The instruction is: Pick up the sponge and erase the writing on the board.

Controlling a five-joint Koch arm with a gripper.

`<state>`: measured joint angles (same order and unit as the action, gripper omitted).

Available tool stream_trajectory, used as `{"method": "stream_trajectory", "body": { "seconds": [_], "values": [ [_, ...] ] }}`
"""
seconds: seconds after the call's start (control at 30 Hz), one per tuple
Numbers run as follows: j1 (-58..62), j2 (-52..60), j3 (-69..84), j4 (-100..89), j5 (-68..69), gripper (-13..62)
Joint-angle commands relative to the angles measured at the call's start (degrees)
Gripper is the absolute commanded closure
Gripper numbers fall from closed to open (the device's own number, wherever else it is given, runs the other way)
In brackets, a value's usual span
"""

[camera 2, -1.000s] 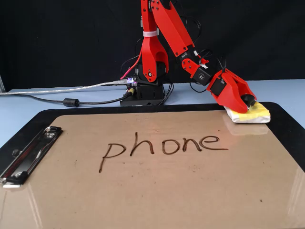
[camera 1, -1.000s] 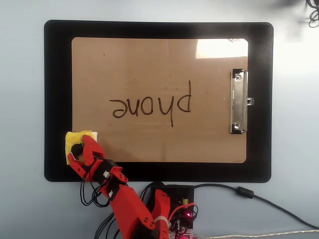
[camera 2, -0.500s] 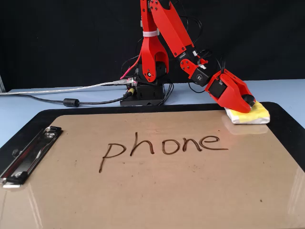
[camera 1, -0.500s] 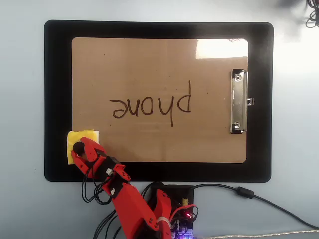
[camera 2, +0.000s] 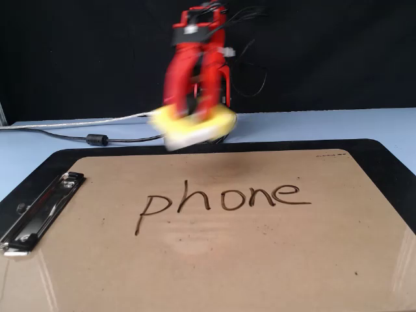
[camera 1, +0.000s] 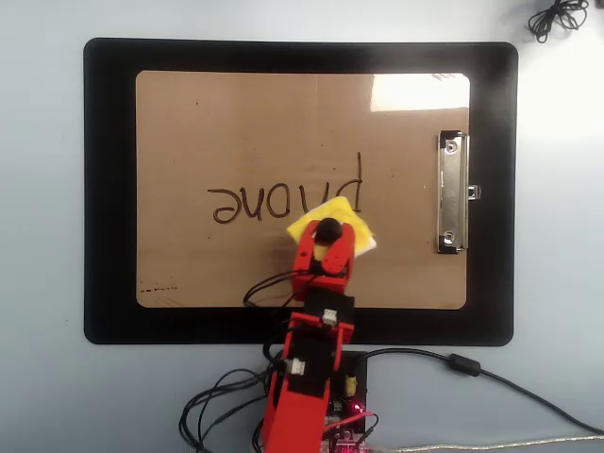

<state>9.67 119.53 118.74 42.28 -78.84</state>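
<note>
**A:** Start at your near edge of the desk. What sits there in the overhead view?

**B:** You have the red arm (camera 1: 307,377) rising from its base at the near edge, slightly right of the middle, with black cables (camera 1: 222,401) looping beside it. Just beyond it lies the black mat (camera 1: 109,189), and the board (camera 1: 189,123) rests on that mat.

**A:** And the gripper?

**B:** Your gripper (camera 1: 327,247) reaches over the near half of the board. Its red jaws are clamped on the sponge (camera 1: 351,219), one on each side of the black knob (camera 1: 329,227). In the fixed view the gripper (camera 2: 195,114) and sponge (camera 2: 195,130) are blurred, and the sponge appears lifted clear of the board (camera 2: 260,260), tilted, on the arm's side of the word.

**A:** Where is the writing?

**B:** The writing (camera 1: 283,198) runs across the middle of the board. In the overhead view the sponge overlaps the lower part of the "p" and "h" strokes; in the fixed view the whole word (camera 2: 221,198) reads "phone", unsmudged.

**A:** Farther out?

**B:** You see the silver clip (camera 1: 453,193) on the board's short edge toward the right edge of the desk. Glare (camera 1: 420,92) falls on the board's far right corner. A small coil of black wire (camera 1: 557,19) lies at the desk's far right corner.
</note>
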Motion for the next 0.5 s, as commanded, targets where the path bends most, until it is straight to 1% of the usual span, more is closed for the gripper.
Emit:
{"method": "stream_trajectory", "body": {
  "seconds": [0.0, 0.13, 0.27, 0.47],
  "values": [
    [5.1, -8.09, -5.01, -6.86, 4.31, 57.4],
    [7.73, -17.58, -4.57, -14.06, 4.39, 57.4],
    [7.73, -17.49, 0.79, -17.14, 3.34, 57.5],
    [7.56, -16.52, 4.04, -19.42, 2.46, 57.5]
  ]
}}
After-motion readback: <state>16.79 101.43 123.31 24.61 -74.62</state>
